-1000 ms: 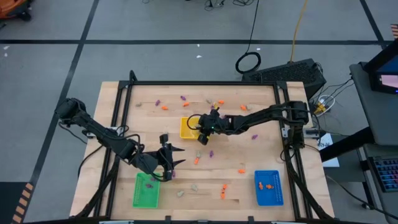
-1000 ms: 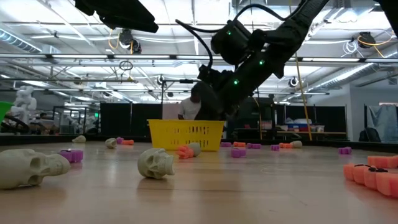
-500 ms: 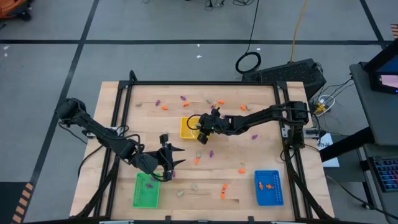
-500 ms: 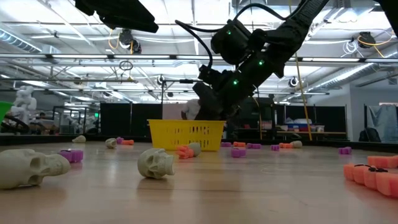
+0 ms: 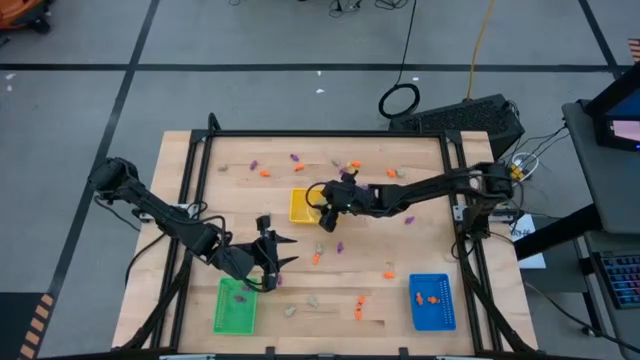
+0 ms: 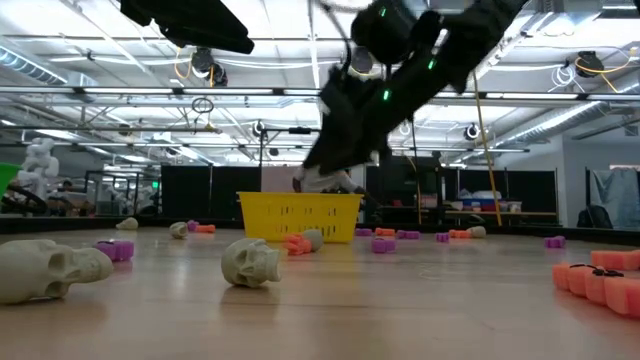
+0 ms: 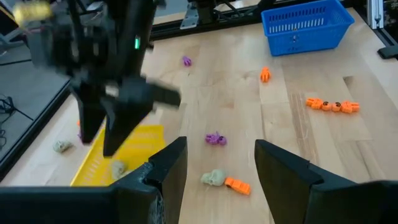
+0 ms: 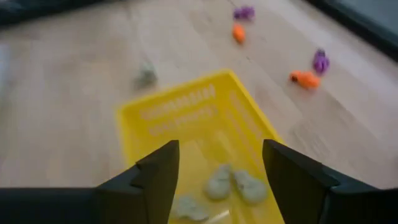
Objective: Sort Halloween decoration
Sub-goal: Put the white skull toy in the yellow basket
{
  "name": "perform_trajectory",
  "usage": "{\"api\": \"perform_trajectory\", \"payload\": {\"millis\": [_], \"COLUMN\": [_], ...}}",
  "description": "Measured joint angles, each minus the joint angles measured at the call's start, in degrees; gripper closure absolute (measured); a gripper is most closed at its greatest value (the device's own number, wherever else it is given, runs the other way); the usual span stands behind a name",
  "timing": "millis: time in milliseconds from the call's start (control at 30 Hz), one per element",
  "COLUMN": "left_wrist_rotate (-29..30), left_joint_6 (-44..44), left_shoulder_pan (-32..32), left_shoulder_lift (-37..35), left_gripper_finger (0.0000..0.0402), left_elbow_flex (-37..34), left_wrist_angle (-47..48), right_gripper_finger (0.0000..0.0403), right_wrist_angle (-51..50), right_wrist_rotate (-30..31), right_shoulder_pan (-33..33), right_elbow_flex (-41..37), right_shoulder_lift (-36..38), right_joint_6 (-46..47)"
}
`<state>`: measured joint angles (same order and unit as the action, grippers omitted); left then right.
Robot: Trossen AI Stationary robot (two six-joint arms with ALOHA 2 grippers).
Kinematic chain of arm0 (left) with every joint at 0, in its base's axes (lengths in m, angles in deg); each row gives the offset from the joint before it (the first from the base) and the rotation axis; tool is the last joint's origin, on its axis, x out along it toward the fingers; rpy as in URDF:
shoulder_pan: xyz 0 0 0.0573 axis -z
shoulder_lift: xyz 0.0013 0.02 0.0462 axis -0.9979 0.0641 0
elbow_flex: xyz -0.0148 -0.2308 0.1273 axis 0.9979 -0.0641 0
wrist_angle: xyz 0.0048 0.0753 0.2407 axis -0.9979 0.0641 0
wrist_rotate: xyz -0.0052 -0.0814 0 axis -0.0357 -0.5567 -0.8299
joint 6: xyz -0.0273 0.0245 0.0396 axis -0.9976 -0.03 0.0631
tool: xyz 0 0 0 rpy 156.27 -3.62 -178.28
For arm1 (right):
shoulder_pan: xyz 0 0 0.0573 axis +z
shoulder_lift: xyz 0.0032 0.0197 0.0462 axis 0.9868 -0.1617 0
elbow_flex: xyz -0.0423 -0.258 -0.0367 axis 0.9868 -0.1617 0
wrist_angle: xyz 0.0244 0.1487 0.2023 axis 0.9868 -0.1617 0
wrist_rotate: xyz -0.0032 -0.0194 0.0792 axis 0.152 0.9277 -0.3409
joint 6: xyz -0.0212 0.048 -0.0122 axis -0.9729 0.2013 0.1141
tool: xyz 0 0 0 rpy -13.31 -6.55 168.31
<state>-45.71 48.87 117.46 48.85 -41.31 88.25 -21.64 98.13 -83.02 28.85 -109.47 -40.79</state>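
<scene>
Pale skulls [image 8: 233, 183] are lying in the yellow tray [image 8: 186, 115] while orange, purple and pale trinkets [image 5: 315, 258] are sitting scattered over the counter [image 5: 420, 250], with a few already in the green tray [image 5: 235, 305] and blue tray [image 5: 432, 300]. The right gripper [image 8: 217, 168] is hanging over the yellow tray, fingers spread wide and holding nothing, so a drop-off looks finished. Next it needs another pale piece. The left gripper [image 5: 268, 262] is waiting beside the green tray, part open and empty.

Bright, even overhead ceiling light, soft shadows, motion blur on the right arm.
</scene>
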Motion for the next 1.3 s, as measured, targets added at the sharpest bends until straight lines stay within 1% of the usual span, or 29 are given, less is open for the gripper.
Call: {"api": "perform_trajectory", "payload": {"millis": [67,167,267,333,367,467,533,633,800,900,933,1000,1167,1200,1300], "left_wrist_rotate": [1.9,10.2,18.4,20.8,20.9,20.3,19.1,19.3,19.3,19.1,18.1,14.3,3.9,2.9,2.5], "left_joint_6": [0.0,-0.8,-1.4,-1.5,-1.6,-6.3,-8.9,-10.4,-14.7,-21.1,-23.4,-27.4,-33.3,-34.0,-34.6], "left_shoulder_pan": [0.0,0.0,-0.4,-0.8,-1.0,-1.5,-2.0,-2.3,-2.8,-4.1,-4.8,-6.6,-11.8,-12.7,-15.1], "left_shoulder_lift": [0.0,0.0,0.0,0.0,0.0,0.0,0.0,0.0,0.0,0.0,0.0,0.0,0.0,0.0,0.0], "left_gripper_finger": [0.0215,0.0215,0.0215,0.0215,0.0215,0.0215,0.0215,0.0215,0.0215,0.0215,0.0215,0.0215,0.0208,0.0204,0.0184], "left_elbow_flex": [0.0,0.0,0.0,0.0,0.0,0.0,0.0,-1.1,-6.1,-8.8,-9.7,-11.4,-14.9,-15.1,-15.5], "left_wrist_angle": [0.9,3.5,7.1,8.9,9.5,11.3,14.4,17.1,17.2,17.2,17.1,17.5,17.6,17.7,16.7], "right_gripper_finger": [0.018,0.0181,0.0187,0.019,0.0191,0.0192,0.0192,0.0192,0.0192,0.0192,0.0192,0.0192,0.0193,0.0193,0.0193], "right_wrist_angle": [-2.4,-5.3,-6.9,-7.1,-7.2,-8.3,-8.0,-7.4,-7.4,-7.4,-7.4,-7.4,-7.5,-7.4,-7.5], "right_wrist_rotate": [0.2,2.2,6.2,10.3,12.2,16.4,16.7,16.7,16.7,16.7,16.7,16.7,16.7,16.7,16.7], "right_shoulder_pan": [1.6,5.4,10.6,14.3,15.9,20.0,21.9,24.2,26.5,27.1,27.3,27.3,27.2,27.2,27.2], "right_elbow_flex": [0.0,0.0,-0.6,-1.7,-2.0,-2.3,-2.3,-2.3,-2.3,-2.3,-2.3,-2.3,-2.3,-2.3,-2.3], "right_shoulder_lift": [3.1,7.1,9.9,10.5,10.5,10.3,10.3,10.1,10.1,10.1,10.1,10.1,10.1,10.1,10.1], "right_joint_6": [-0.1,-0.5,-0.2,0.3,0.2,-1.2,-1.3,-1.6,-2.3,-2.9,-3.1,-3.1,-3.2,-3.3,-3.5]}}
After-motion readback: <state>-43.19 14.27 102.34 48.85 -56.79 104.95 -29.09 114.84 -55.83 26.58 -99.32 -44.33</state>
